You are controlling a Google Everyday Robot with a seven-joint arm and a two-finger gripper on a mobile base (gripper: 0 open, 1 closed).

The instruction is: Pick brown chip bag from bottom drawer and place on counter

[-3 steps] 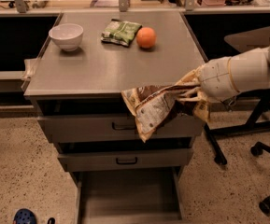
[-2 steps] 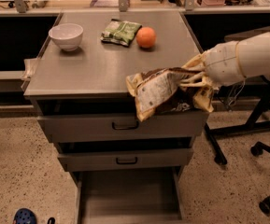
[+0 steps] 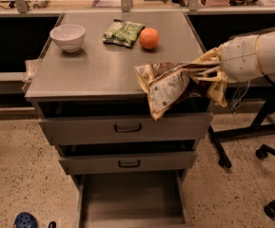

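Observation:
The brown chip bag (image 3: 168, 87) hangs crinkled over the counter's front right corner, its pale printed back and dark brown foil both showing. My gripper (image 3: 204, 74) reaches in from the right, shut on the bag's right end and holding it just above the counter (image 3: 94, 68). The bag's lower tip droops past the counter's front edge. The bottom drawer (image 3: 130, 198) is pulled out at the foot of the cabinet and looks bare inside.
On the counter stand a white bowl (image 3: 68, 36) at the back left, a green snack bag (image 3: 122, 32) and an orange (image 3: 149, 38) at the back middle. Two handled drawers (image 3: 127, 127) are slightly open. A chair base (image 3: 270, 194) stands to the right.
My gripper has lifted the bag up and a little to the right, from in front of the top drawer to counter height over the front right corner.

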